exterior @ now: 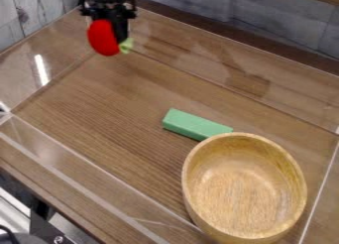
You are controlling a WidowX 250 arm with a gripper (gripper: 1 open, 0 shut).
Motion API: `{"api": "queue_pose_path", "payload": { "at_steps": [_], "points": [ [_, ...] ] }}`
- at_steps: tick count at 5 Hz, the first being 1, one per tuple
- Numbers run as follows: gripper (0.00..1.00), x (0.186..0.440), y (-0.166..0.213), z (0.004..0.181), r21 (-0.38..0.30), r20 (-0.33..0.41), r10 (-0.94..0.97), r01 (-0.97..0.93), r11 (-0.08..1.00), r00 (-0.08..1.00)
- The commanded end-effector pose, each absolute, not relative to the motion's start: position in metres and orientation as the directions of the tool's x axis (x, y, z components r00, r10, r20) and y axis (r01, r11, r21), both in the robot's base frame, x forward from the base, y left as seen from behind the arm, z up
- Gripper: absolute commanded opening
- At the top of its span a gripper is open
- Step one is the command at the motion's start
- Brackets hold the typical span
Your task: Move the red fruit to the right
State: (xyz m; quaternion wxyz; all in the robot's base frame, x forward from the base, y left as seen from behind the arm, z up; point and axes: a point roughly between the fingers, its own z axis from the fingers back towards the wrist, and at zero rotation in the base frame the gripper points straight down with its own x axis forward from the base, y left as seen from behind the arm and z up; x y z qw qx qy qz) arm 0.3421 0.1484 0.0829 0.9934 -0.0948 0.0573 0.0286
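Note:
The red fruit [102, 37] hangs above the wooden table at the upper left of the camera view, its green leafy end [126, 48] sticking out to the right. My gripper [110, 28] points down from the top edge, its black fingers shut on the red fruit. The fruit is off the table surface. The upper part of the gripper is cut off by the frame edge.
A flat green rectangular block [196, 124] lies near the middle of the table. A large wooden bowl [247, 184] stands at the lower right. Clear plastic walls [40, 69] ring the table, with a wood-plank wall behind.

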Motion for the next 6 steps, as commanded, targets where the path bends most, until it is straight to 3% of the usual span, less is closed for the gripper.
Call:
{"api": "queue_pose_path", "payload": {
  "at_steps": [1,2,5,6],
  "points": [
    [0.00,0.360,0.119,0.134,-0.160,0.004,-0.032,0.033,0.987,0.999],
    [0.00,0.375,0.082,0.137,-0.165,0.013,-0.146,0.146,0.975,0.989],
    [0.00,0.374,0.009,0.120,-0.180,0.008,-0.416,0.411,0.894,0.909],
    [0.00,0.373,0.003,0.098,-0.185,0.002,-0.419,0.412,0.892,0.908]
  ]
}}
